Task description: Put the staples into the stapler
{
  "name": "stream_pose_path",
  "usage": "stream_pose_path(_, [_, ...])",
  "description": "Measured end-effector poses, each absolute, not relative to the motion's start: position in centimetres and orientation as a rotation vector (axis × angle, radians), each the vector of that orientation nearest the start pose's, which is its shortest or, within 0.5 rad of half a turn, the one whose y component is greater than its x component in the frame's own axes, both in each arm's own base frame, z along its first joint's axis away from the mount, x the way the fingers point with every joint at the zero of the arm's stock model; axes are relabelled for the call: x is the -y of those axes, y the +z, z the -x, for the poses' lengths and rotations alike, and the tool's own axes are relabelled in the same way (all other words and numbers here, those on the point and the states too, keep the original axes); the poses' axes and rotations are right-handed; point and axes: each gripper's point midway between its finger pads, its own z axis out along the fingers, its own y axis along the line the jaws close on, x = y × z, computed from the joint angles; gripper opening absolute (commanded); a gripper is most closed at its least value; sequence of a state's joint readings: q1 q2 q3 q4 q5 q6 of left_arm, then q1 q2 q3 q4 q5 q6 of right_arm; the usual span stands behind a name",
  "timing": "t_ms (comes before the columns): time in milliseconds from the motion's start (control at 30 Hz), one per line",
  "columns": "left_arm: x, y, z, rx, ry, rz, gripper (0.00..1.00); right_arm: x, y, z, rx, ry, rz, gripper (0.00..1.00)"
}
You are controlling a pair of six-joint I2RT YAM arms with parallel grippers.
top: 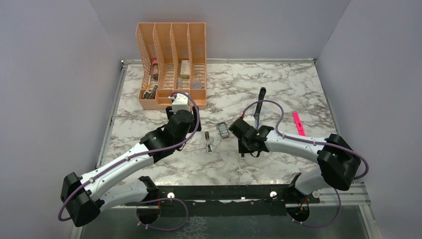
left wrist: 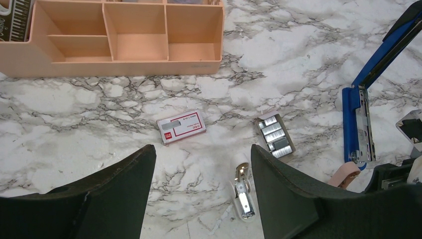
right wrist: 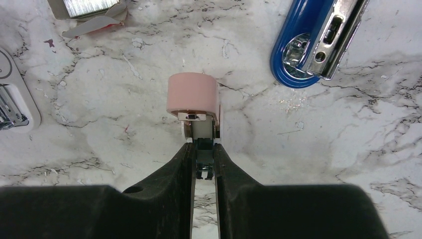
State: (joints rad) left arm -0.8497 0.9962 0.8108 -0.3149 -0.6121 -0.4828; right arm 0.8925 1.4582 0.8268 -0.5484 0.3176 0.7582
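**Staples** [left wrist: 275,135]: silver strips side by side in an open tray, flat on the marble table [left wrist: 308,45]. They lie just ahead and to the right of my left gripper [left wrist: 201,153], not touching it. The left jaws stand wide with nothing between them. The red-and-white box sleeve [left wrist: 181,127] lies apart from the tray, to its left, ahead of my left-hand finger.

From my right gripper [right wrist: 203,158] the tray sits off at the upper-left corner. Only its edge and a reddish flap show there.

**Stapler** [left wrist: 354,119]: blue, hinged open with its metal channel exposed. It lies on the marble to the right of the staples, clear of the left gripper. In the right wrist view its rounded blue end is ahead and to the right of my fingertips, apart from them.

**Right gripper:** the fingers are nearly together, pinching the thin white-and-metal stem of a pink rounded piece [right wrist: 193,97]. I cannot tell what that piece is.

**Views:**
- Only the left wrist view shows the sleeve; overhead, my left arm covers that spot.
- Overhead, the tray lies between the two grippers, nearer the right one, and the stapler reads dark rather than blue.
- Overhead alone shows a pink highlighter [top: 298,123] beside my right arm.
- The orange organizer [top: 171,64] stands just behind the left gripper.
- A small white-and-metal tool [left wrist: 243,193] lies close by my left gripper's right-hand finger.
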Motion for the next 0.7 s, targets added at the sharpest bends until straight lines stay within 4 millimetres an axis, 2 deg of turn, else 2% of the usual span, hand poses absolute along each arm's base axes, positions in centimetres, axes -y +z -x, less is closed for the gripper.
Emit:
stream_pose_path(267, [17.78,20.69,-26.95,-1.981,-0.232,0.007,0.71,-21.09,4.67,-20.54,-2.621,0.131,0.085,0.23])
stream_pose_path(700, [17.79,20.69,-26.95,-1.981,-0.232,0.007,0.71,-21.03,3.84,-20.45,-2.64,0.106,0.107,0.23])
